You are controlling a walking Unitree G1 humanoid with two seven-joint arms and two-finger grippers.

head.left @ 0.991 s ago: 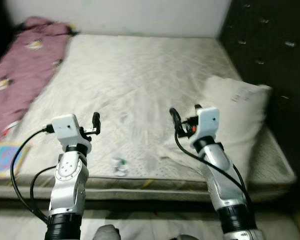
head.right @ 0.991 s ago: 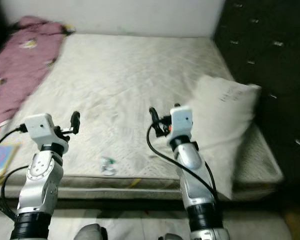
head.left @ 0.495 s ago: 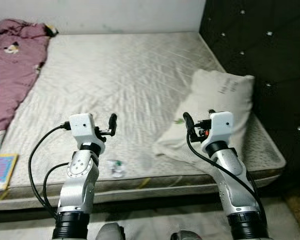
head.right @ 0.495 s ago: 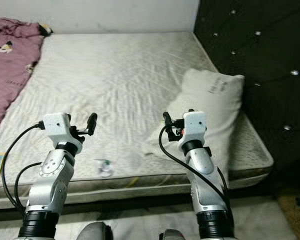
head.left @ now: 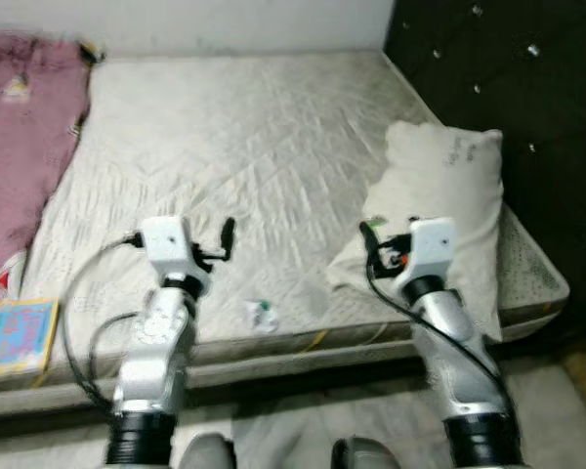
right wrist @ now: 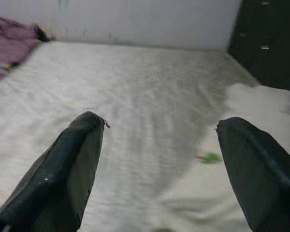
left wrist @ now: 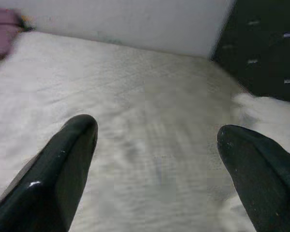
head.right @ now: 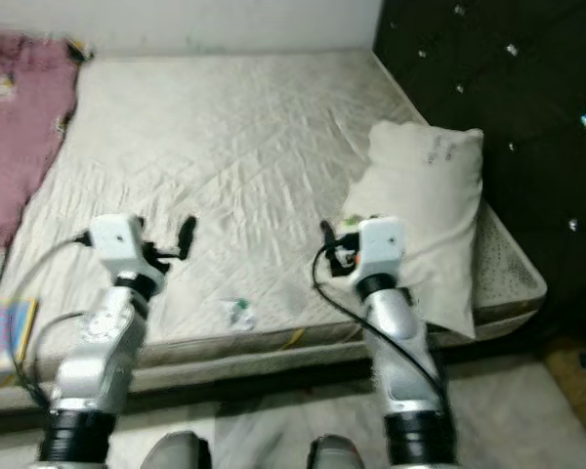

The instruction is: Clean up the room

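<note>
a bare, quilted mattress (head.left: pixel 234 147) is seen from above, with both arms raised over its near edge. the left gripper (left wrist: pixel 154 159) is held above the near left part of the mattress, its two black fingers (left wrist: pixel 63 169) spread wide apart with nothing between them. the right gripper (right wrist: pixel 159 159) is held above the near right part, just beside the lower corner of a white pillow (head.left: pixel 449 195); its fingers (right wrist: pixel 72 164) are likewise spread wide and nothing is pinched.

the pillow is laid along the right side of the mattress, next to a dark tufted headboard (head.left: pixel 508 88). a small green scrap (right wrist: pixel 211 158) is seen on the pillow's near corner, between the right gripper's fingers but untouched. a small crumpled piece of litter (head.left: pixel 263 315), white with a green spot, is lying near the mattress's front edge, between the two arms. a pink blanket (head.left: pixel 20 147) is spread along the far left side, and a colourful book (head.left: pixel 15 334) is resting at the near left corner of the mattress.
</note>
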